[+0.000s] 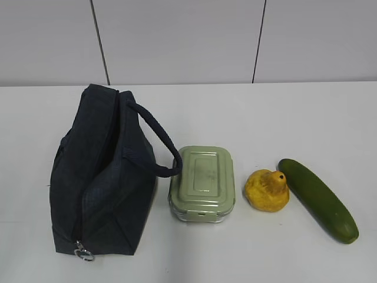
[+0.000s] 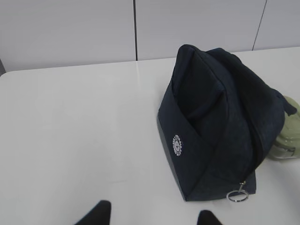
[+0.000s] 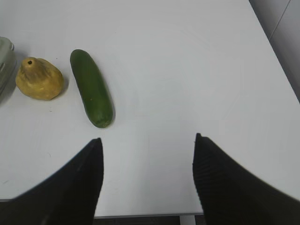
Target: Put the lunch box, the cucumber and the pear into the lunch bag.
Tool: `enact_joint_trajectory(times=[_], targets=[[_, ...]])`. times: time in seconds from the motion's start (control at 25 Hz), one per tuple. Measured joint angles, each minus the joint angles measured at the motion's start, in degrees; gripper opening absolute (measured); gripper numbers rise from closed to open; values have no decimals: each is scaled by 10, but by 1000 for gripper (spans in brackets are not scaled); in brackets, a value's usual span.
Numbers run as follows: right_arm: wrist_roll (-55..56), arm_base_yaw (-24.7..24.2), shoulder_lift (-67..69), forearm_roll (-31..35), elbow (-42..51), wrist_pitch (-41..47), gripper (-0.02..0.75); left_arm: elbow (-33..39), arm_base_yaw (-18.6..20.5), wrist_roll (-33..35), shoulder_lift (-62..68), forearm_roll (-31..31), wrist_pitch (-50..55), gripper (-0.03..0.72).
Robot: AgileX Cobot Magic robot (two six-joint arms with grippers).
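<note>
The dark navy lunch bag stands unzipped at the table's left, its metal ring pull at the near end and one handle resting against the sage-green lunch box beside it. Right of the box lies the yellow pear, then the long dark green cucumber. No arm shows in the exterior view. My left gripper is open over bare table, left of the lunch bag. My right gripper is open near the table's front edge, right of the cucumber and pear.
The white table runs back to a pale panelled wall. In the right wrist view the table's front edge lies just under the fingers. A sliver of the lunch box shows behind the bag in the left wrist view.
</note>
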Motion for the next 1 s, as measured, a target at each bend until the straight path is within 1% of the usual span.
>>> enact_joint_trajectory(times=[0.28,0.4,0.56,0.68,0.76,0.8,0.88,1.0], targets=[[0,0,0,0,0,0,475,0,-1,0,0,-20,0,342],[0,3,0,0,0,0,475,-3,-8,0,4,-45,-2,342],[0,20,18,-2,-22,0,475,-44,-11,0,67,-49,-15,342],[0,23,68,0,-41,-11,475,-65,-11,0,141,-104,-59,342],[0,27,98,3,-49,-35,475,-72,-11,14,201,-158,-102,342],[1,27,117,4,-54,-47,474,-74,-11,29,230,-181,-118,342],[1,29,158,13,-63,-70,461,-80,-11,88,299,-245,-146,342],[2,32,217,25,-73,-101,426,-105,-11,146,397,-292,-171,342]])
